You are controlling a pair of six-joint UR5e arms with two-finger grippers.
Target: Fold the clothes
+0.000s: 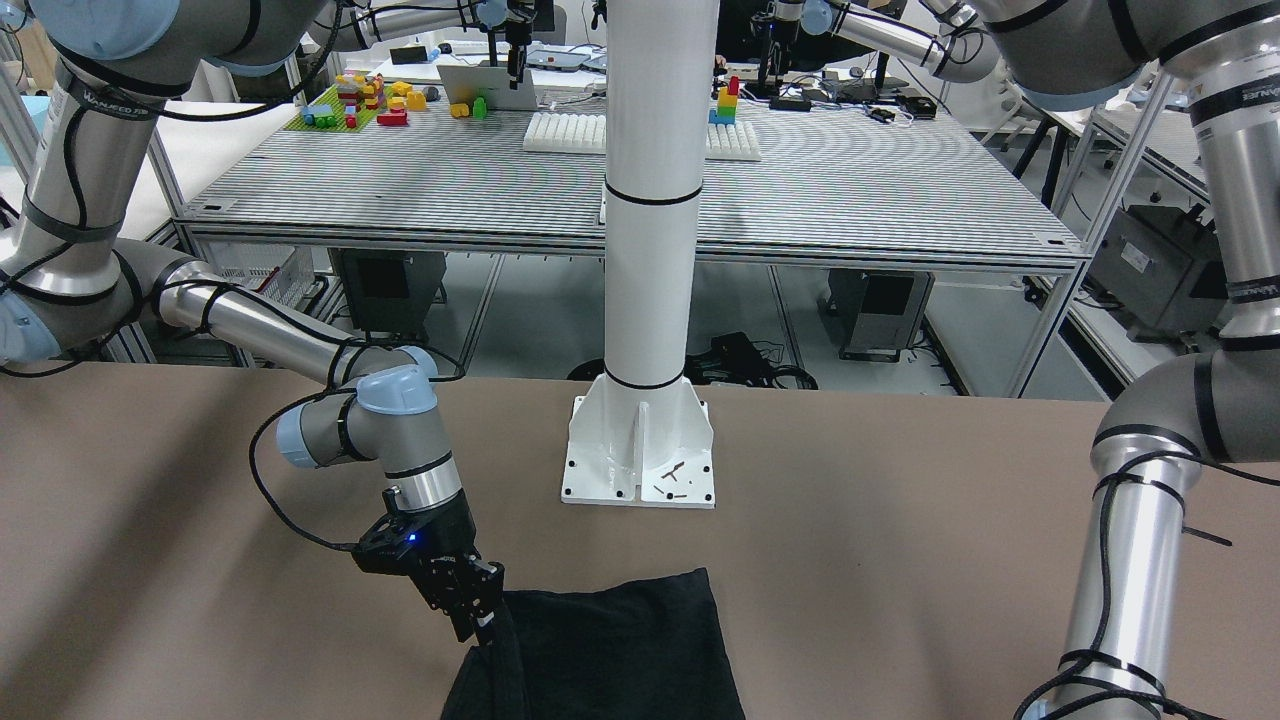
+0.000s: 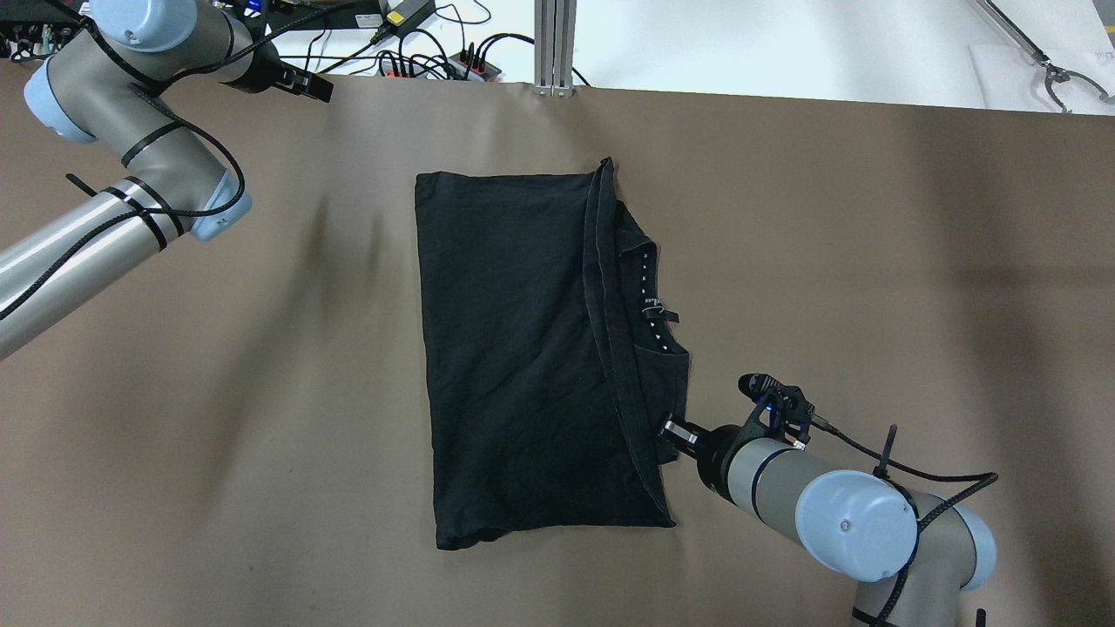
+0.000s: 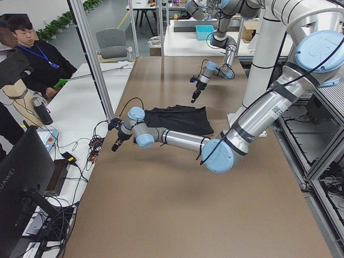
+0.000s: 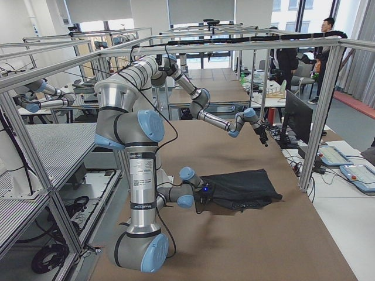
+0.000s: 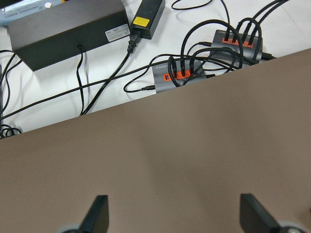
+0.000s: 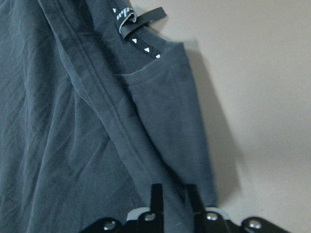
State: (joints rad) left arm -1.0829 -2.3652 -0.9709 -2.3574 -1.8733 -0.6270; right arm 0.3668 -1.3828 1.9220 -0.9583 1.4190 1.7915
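The black clothes (image 2: 514, 348) lie flat mid-table, one layer folded over, its hem running along their right side. A collar with white marks (image 2: 649, 305) peeks out beside that hem. My right gripper (image 2: 664, 428) is opening just above the hem at the clothes' near right edge; the right wrist view shows its fingers (image 6: 155, 194) apart over the fabric (image 6: 97, 121). From the front, the same gripper (image 1: 488, 625) reaches down towards the clothes (image 1: 620, 650). My left gripper (image 5: 175, 213) is open and holds nothing, hovering over bare table at the far left edge (image 2: 318, 87).
A white pillar's base plate (image 1: 640, 460) is bolted on the robot's side of the brown table (image 2: 871, 261). Power strips (image 5: 184, 73), cables and a black box (image 5: 63, 29) lie just beyond the far edge. A person (image 3: 32, 59) sits past that edge.
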